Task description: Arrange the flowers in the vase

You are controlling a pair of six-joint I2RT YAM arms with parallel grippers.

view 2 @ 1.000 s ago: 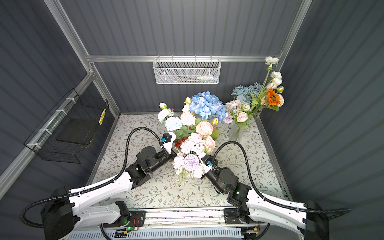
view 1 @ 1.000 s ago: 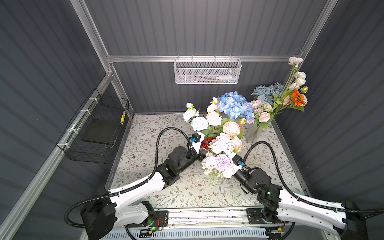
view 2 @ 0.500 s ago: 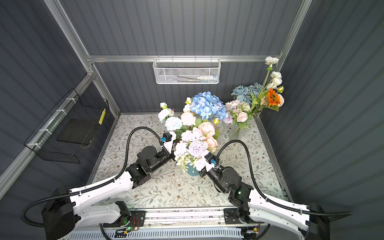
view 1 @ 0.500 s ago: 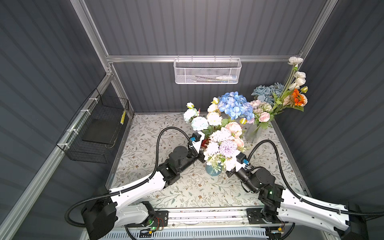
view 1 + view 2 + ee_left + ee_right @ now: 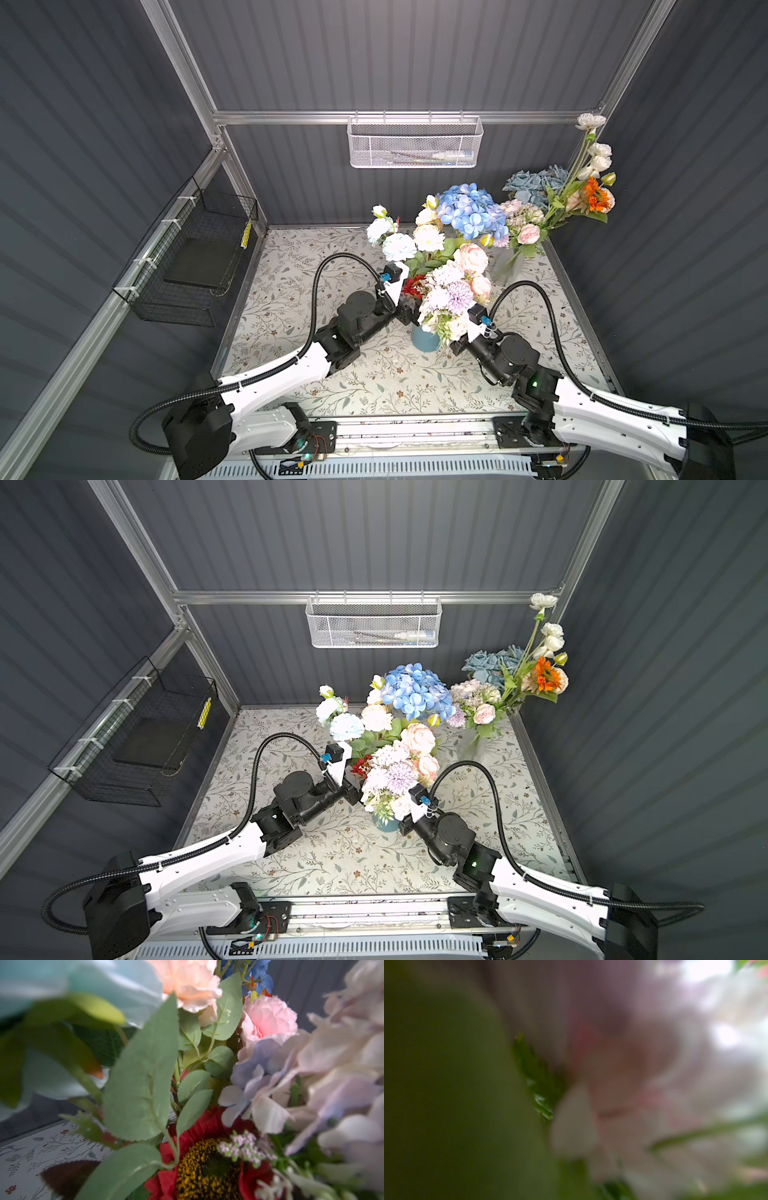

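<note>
Now, step: seating the lilac-and-white spray (image 5: pixel 451 297) in the blue vase (image 5: pixel 426 340), as I read it; most stems look already in.
Flowers: the flowers (image 5: pixel 409 729) rise as one crowded bunch over the blue vase, blue head at the back, pink and white in the middle, red flower (image 5: pixel 207 1167) low on the left.
Blue vase: upright, mid-desk (image 5: pixel 332 374), a bit toward the front edge; mouth hidden under blossoms.
Right hand: right hand (image 5: pixel 454 348) sits just beside the vase on the side toward the desk's right edge, tucked under the spray. It is closed right down. Fingertips are buried in petals, so I can't tell if a stem is pinched. The right wrist view is only green and pink blur.
Left hand: left hand (image 5: pixel 407 311) is spread fully wide at the red flower. Nothing shows between its fingers; contact with the leaves is unclear.
Do it well: push the stem straight down along its own line, slowly. Use the spread left hand to steady the neighbouring stems or the vase, then let go once the spray stands alone.
Risk: sideways pull could tip the vase or drag out other stems.
Elsewhere: clear vase (image 5: pixel 505 266) with a second bunch (image 5: pixel 552 199) at the far right corner, well apart.
</note>
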